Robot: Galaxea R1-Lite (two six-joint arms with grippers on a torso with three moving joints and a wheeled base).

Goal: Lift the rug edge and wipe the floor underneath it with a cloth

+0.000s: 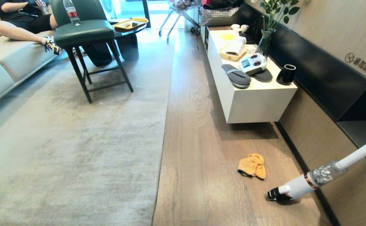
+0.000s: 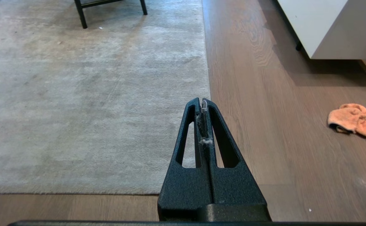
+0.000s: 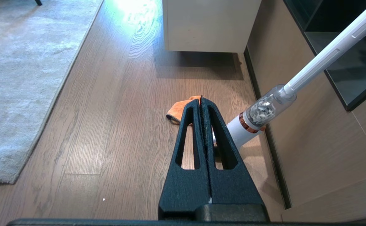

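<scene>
Rug edge point(image 1: 165, 125): straight, flat, running 6-to-12 o'clock beside a bare floor point(image 1: 198, 150) strip. Cloth point(image 1: 252, 165): crumpled, untouched, beyond right gripper point(image 3: 201, 99). Left gripper point(image 2: 201, 102) above the rug corner. Both pressed together, empty.

A home living room: sofa point(image 1: 1, 59), rug point(image 1: 76, 150), low cabinet point(image 1: 255, 103).

Each arm ends in the same kind of tool. The left gripper point(image 2: 203, 102) has two black fingers point(image 2: 189, 138) with a fine pebbled finish, each a tapering wedge cut through by a long slot. Pale fluff, perhaps lint, clings along the seam. The right gripper point(image 3: 201, 99) matches it, with a small white speck near its base.
</scene>
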